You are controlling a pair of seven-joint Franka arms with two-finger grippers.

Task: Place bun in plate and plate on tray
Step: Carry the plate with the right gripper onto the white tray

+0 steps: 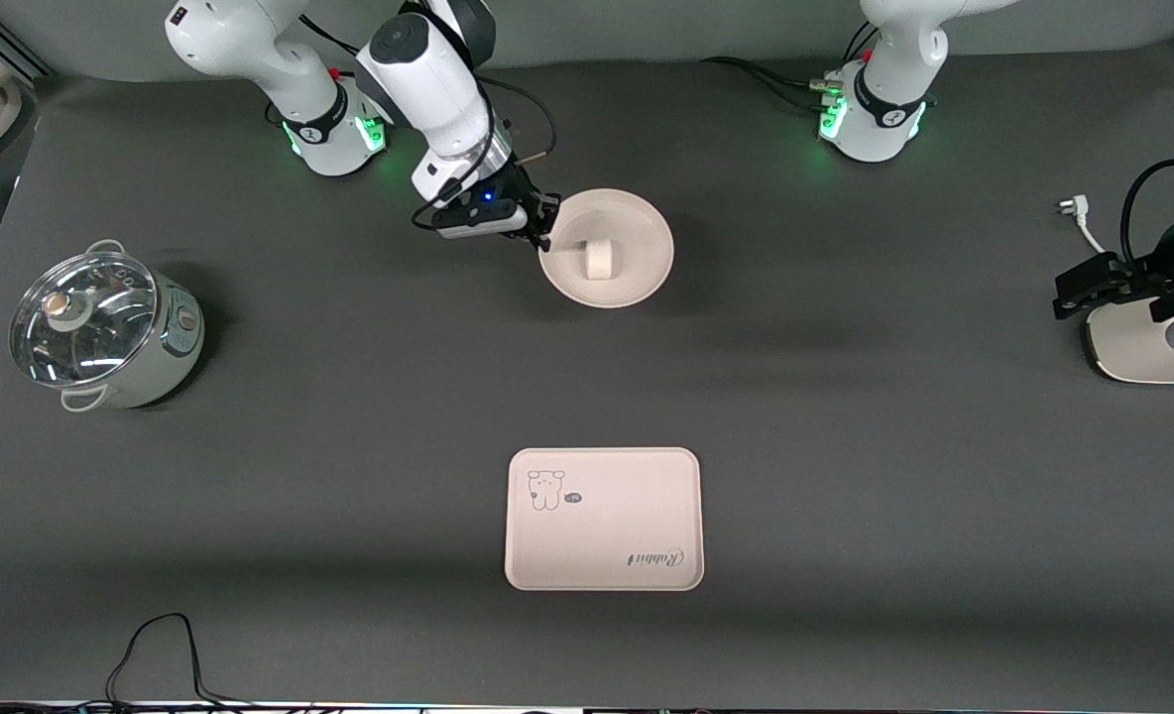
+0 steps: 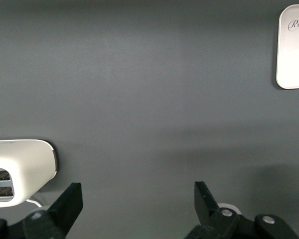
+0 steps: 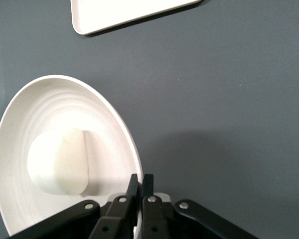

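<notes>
One bun (image 1: pixel 598 260) already lies in the plate (image 1: pixel 637 223), so I clench my right gripper (image 1: pixel 544 230) on the plate's rim to carry both to the tray (image 1: pixel 603 519) near the table's front edge. My left gripper (image 2: pixel 137 206) waits, spread wide, beside the toaster (image 1: pixel 1147 342).

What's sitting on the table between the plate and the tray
Nothing visible. The right gripper is shut on the rim of the plate, bun inside, and only bare table lies between it and the tray, nearer the front camera.
</notes>
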